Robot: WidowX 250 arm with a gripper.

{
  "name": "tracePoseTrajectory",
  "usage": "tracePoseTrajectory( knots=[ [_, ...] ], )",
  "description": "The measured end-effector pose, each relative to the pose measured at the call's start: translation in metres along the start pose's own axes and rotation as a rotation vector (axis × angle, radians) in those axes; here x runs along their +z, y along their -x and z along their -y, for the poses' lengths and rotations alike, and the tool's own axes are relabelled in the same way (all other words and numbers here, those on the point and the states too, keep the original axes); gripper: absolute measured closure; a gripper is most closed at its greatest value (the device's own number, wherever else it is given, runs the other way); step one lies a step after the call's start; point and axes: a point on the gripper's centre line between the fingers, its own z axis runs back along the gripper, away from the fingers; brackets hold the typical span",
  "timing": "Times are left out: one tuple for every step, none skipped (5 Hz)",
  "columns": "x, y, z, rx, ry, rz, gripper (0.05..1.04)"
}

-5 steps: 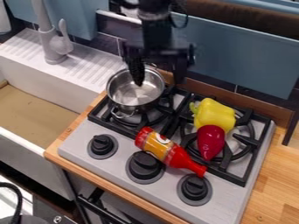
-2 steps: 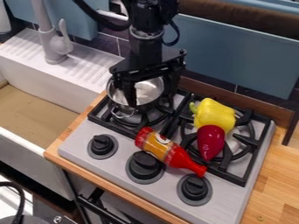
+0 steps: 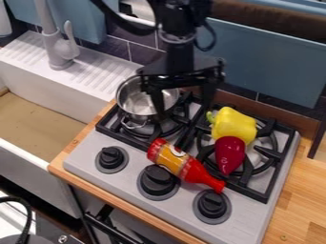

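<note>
Claw [image 3: 183, 111] open, fingers spread apart, nothing gripped. It hangs over the back half of the stove [image 3: 127, 188], fingers pointing down. Nearest thing in view is the metal pot [image 3: 136, 101]: it lies to the claw's image-left, on the back-left part of the black grate [image 3: 130, 139]. One finger overlaps the pot's right side in the camera view; the other is well off to the right, toward the yellow pepper [image 3: 234, 125]. Can't tell finger height vs rim, or whether they touch.

Pot is upright, round opening up, so no long axis in the body. Loop handle [image 3: 134, 126] sticks out at the front, image-lower-left of the claw.

Bottle [image 3: 170, 157] is next, below the claw in view, nearer the camera. It's on its side, long axis slanting from upper left (base) to lower right (red nozzle), so it runs diagonal to the stove front. Middle knob [image 3: 157, 180] sits just beside it on the front side; right knob [image 3: 212, 204] is near the nozzle.

Red pepper [image 3: 229, 155] is right of the bottle, up against the yellow one. Edges: backsplash [image 3: 245, 102] behind the grate, sink [image 3: 57, 112] off left, wood counter [image 3: 302, 190] off right.
</note>
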Motion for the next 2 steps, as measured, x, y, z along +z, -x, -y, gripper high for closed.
tracePoseTrajectory(
  knots=[
    [0.0,0.006,0.013,-0.232,0.064,-0.016,0.083],
    [-0.013,0.015,0.026,-0.278,0.068,-0.061,0.083]
  ],
)
